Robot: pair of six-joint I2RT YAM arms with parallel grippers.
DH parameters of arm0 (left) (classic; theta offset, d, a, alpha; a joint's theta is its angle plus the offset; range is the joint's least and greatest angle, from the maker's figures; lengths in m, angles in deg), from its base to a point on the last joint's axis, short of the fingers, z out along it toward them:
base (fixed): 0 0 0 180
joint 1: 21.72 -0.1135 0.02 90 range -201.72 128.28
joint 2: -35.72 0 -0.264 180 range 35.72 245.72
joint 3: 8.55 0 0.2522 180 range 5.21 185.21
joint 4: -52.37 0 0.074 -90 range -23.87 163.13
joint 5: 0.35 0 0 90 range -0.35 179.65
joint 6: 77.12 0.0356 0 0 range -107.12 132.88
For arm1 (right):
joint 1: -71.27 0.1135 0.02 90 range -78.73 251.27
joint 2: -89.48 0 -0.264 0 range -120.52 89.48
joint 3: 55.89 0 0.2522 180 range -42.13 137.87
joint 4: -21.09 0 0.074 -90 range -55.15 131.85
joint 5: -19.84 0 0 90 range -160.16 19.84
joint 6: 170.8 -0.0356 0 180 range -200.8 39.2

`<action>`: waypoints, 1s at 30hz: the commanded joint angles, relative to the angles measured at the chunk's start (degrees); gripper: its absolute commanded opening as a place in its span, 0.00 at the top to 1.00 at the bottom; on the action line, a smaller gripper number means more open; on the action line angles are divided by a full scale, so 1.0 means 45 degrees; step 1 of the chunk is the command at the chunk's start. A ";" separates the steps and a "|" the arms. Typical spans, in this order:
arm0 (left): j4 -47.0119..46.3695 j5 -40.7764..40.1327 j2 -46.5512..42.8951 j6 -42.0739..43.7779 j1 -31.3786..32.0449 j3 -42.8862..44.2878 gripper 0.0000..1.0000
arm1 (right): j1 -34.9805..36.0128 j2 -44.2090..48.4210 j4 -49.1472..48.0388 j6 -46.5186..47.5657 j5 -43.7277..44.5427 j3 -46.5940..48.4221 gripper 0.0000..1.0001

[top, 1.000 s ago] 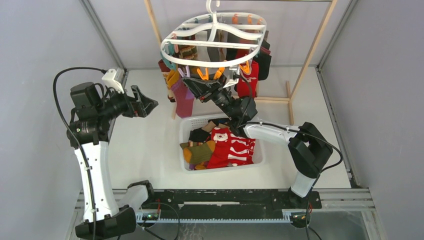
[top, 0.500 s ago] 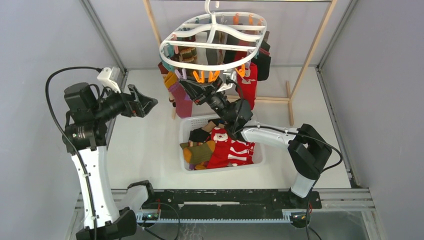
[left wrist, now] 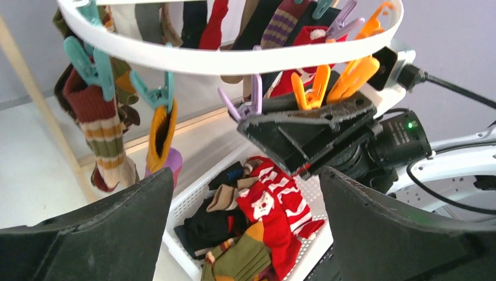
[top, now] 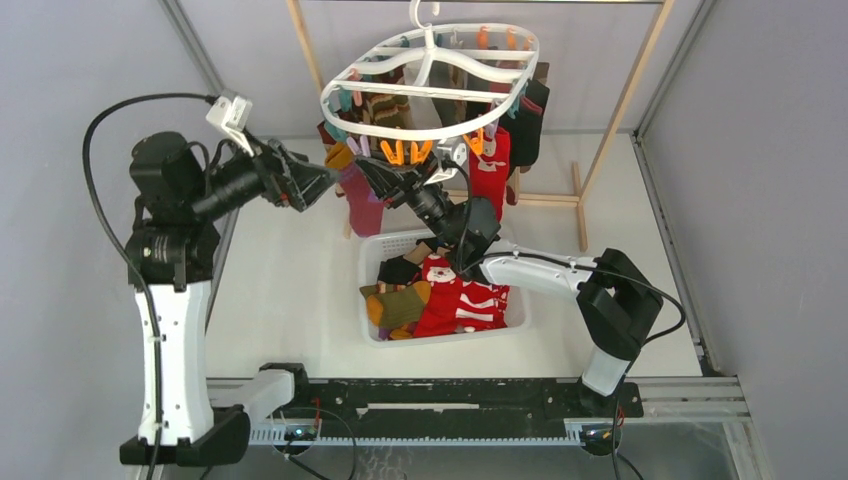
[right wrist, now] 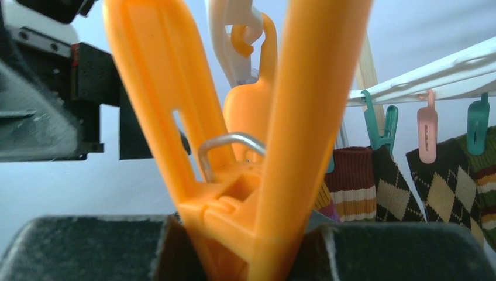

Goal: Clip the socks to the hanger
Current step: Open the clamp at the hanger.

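Tabletop [top: 290, 300] white under hanger [top: 470, 92], grey walls [top: 60, 80]

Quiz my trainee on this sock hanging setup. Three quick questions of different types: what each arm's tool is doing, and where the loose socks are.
1. True or false: the left tool is holding a sock.
2. Which part of the white plastic oval hanger is the right tool closed on? A) a teal clip B) an orange plastic clip C) the centre hook
3. Where do the loose socks lie?

Key
1. False: it is open and empty.
2. B
3. In the white slotted plastic basket.
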 commanded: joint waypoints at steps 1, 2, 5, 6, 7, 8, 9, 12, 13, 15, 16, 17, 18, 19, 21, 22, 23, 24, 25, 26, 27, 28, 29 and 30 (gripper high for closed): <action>-0.0872 -0.0181 0.1038 -0.1012 0.0487 0.1224 0.04 | 0.0243 -0.0004 0.0015 0.0642 -0.0344 0.0604 1.00; -0.0986 -0.0151 0.1169 -0.1139 0.0553 0.1326 0.05 | 0.0244 -0.0018 0.0058 0.0694 -0.0347 0.0655 1.00; -0.1344 -0.0099 0.1434 -0.1475 0.0801 0.1438 0.08 | 0.0259 -0.0084 0.0217 0.0866 -0.0416 0.0767 1.00; -0.1412 -0.0094 0.1524 -0.1585 0.0908 0.1472 0.10 | 0.0253 -0.0116 0.0257 0.0910 -0.0451 0.0821 1.00; -0.1440 -0.0067 0.1614 -0.1647 0.0984 0.1501 0.11 | 0.0255 -0.0154 0.0294 0.0955 -0.0507 0.0877 1.00; -0.1443 -0.0036 0.1678 -0.1689 0.1077 0.1512 0.13 | 0.0265 -0.0175 0.0340 0.1021 -0.0560 0.0908 1.00; -0.1487 -0.0020 0.1738 -0.1736 0.1150 0.1491 0.14 | 0.0266 -0.0200 0.0406 0.1079 -0.0608 0.0971 1.00; -0.1739 0.0027 0.1796 -0.2026 0.1235 0.1279 0.18 | 0.0308 -0.0281 0.0640 0.1337 -0.0774 0.1127 1.00; -0.1859 0.0024 0.1792 -0.2166 0.1248 0.1188 0.18 | 0.0323 -0.0301 0.0749 0.1438 -0.0806 0.1171 1.00; -0.2087 0.0086 0.1782 -0.2419 0.1262 0.1055 0.20 | 0.0368 -0.0372 0.0912 0.1624 -0.0884 0.1288 1.00; -0.2171 0.0142 0.1792 -0.2513 0.1275 0.1009 0.20 | 0.0372 -0.0408 0.0948 0.1703 -0.0926 0.1326 1.00; -0.2230 0.0214 0.1850 -0.2574 0.1297 0.0986 0.20 | 0.0382 -0.0434 0.0981 0.1755 -0.0947 0.1372 1.00; -0.2277 0.0267 0.1881 -0.2623 0.1326 0.0981 0.21 | 0.0391 -0.0460 0.1021 0.1805 -0.0959 0.1388 1.00; -0.2300 0.0279 0.1941 -0.2644 0.1344 0.0980 0.21 | 0.0421 -0.0492 0.1063 0.1882 -0.0978 0.1426 1.00; -0.2319 0.0278 0.2084 -0.2663 0.1388 0.0995 0.22 | 0.0438 -0.0533 0.1105 0.1920 -0.0989 0.1462 1.00; -0.2317 0.0288 0.2174 -0.2680 0.1408 0.0999 0.22 | 0.0442 -0.0538 0.1110 0.1945 -0.1016 0.1494 1.00; -0.2332 0.0261 0.2276 -0.2717 0.1423 0.1000 0.23 | 0.0438 -0.0560 0.1108 0.1941 -0.1036 0.1502 1.00; -0.2316 0.0249 0.2359 -0.2736 0.1415 0.1000 0.24 | 0.0447 -0.0571 0.1110 0.1955 -0.1056 0.1502 1.00; -0.2302 0.0242 0.2436 -0.2782 0.1414 0.1000 0.24 | 0.0436 -0.0552 0.1138 0.1986 -0.1076 0.1497 1.00; -0.2310 0.0239 0.2484 -0.2847 0.1416 0.0973 0.25 | 0.0432 -0.0545 0.1165 0.2012 -0.1100 0.1496 1.00; -0.2321 0.0239 0.2512 -0.2894 0.1414 0.0948 0.25 | 0.0431 -0.0527 0.1213 0.2059 -0.1137 0.1503 1.00; -0.2344 0.0214 0.2509 -0.2973 0.1416 0.0893 0.25 | 0.0431 -0.0510 0.1248 0.2107 -0.1161 0.1502 1.00; -0.2364 0.0145 0.2515 -0.3000 0.1414 0.0825 0.26 | 0.0431 -0.0491 0.1279 0.2132 -0.1164 0.1502 1.00; -0.2406 0.0051 0.2497 -0.3054 0.1416 0.0766 0.26 | 0.0441 -0.0476 0.1305 0.2162 -0.1175 0.1489 1.00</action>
